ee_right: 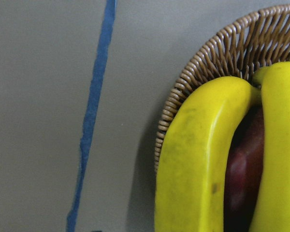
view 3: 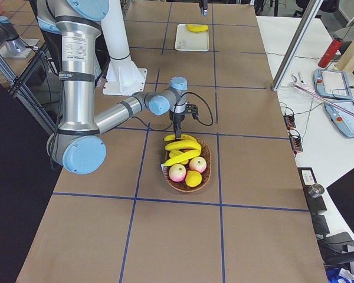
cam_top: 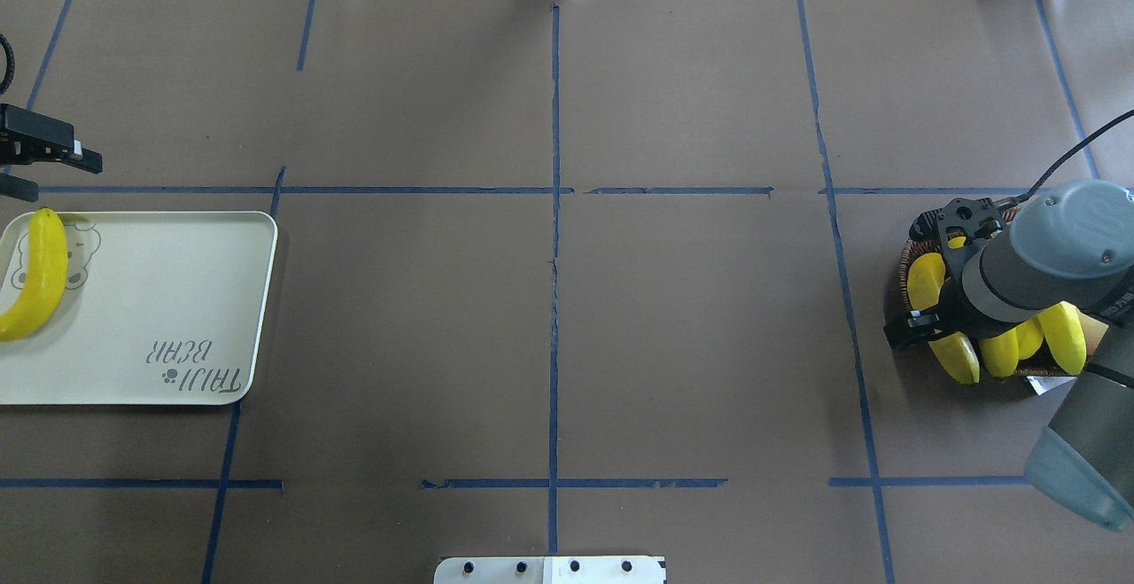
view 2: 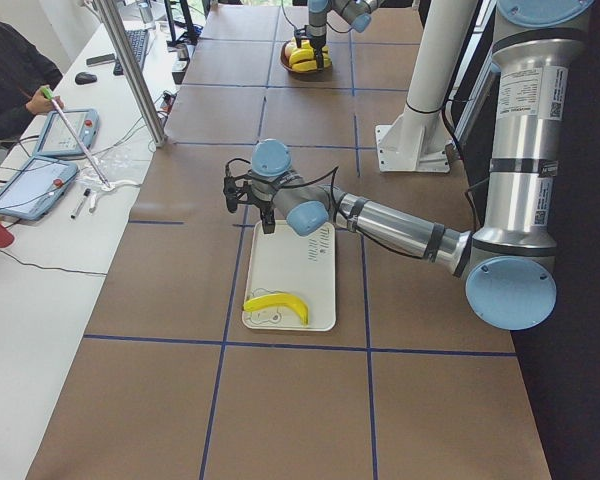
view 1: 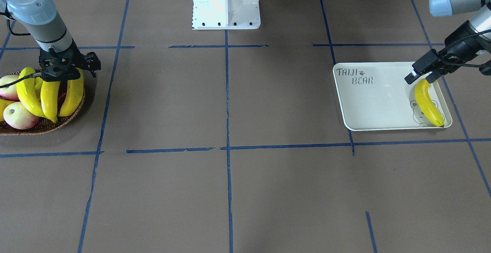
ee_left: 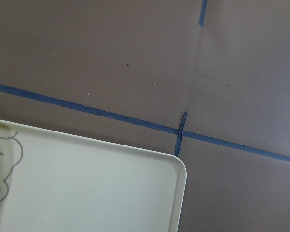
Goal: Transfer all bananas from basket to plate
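Observation:
Three bananas lie side by side in the brown wicker basket, along with other fruit. My right gripper hangs right over their upper ends, open, its fingertips partly hidden among them. In the right wrist view a banana and the basket rim fill the right half. One more banana lies on the cream plate, over the bear drawing. My left gripper hovers above that banana's upper end, open and holding nothing. The left wrist view shows only a corner of the plate.
Red-and-yellow round fruits share the basket. The white robot base stands at the table's middle back. Blue tape lines cross the brown table. A person sits at a side table with tablets.

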